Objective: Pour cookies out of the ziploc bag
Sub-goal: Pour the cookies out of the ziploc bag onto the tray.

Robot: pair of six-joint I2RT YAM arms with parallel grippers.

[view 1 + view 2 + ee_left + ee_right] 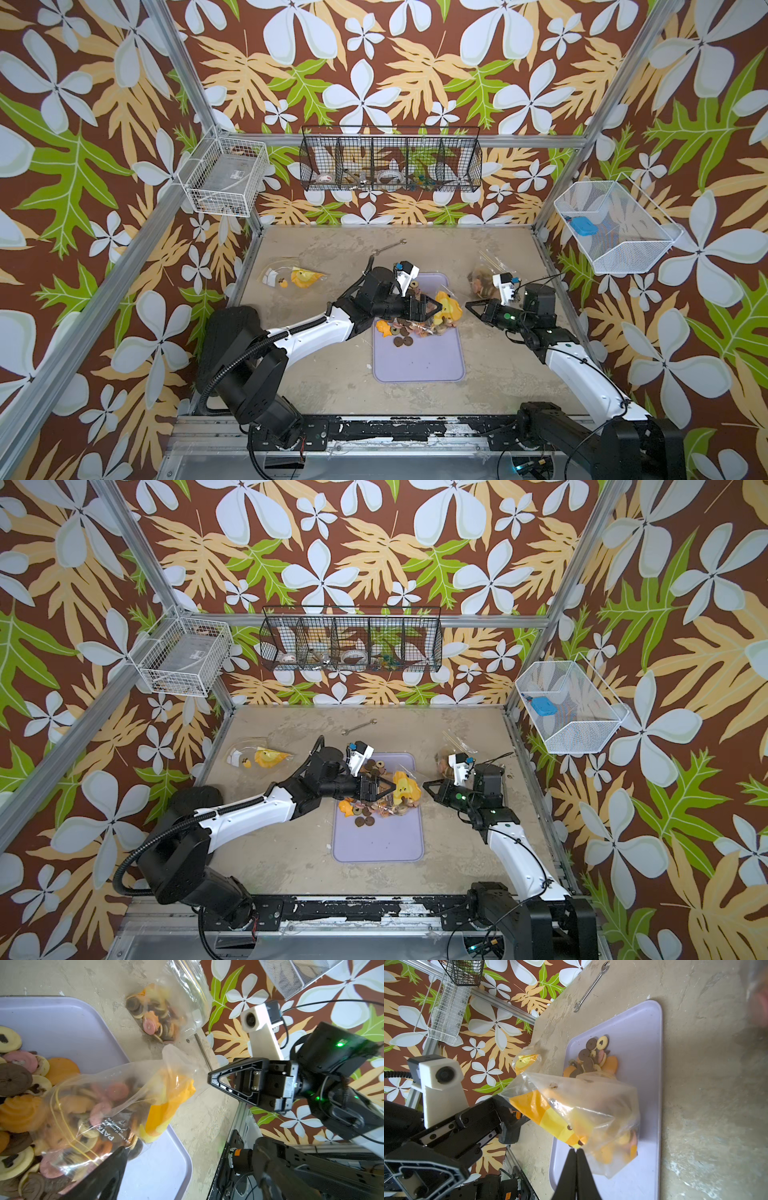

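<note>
There are three plastic bags [448, 308], one purple tray [419, 361] and one metal wrench [389, 247]. There are three wire baskets [226, 176] too. The cookies [402, 341] are too many to count.

Small round cookies [588, 1064], dark brown, tan, pink and orange, are heaped on the lavender tray [648, 1064]; the clear ziploc bag [591, 1103], partly filled, is slumped over them.

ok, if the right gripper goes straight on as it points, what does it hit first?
The ziploc bag on the tray: the shut right gripper points at its yellow-orange printed corner, just ahead. Depth is unclear; it might pass above.
</note>
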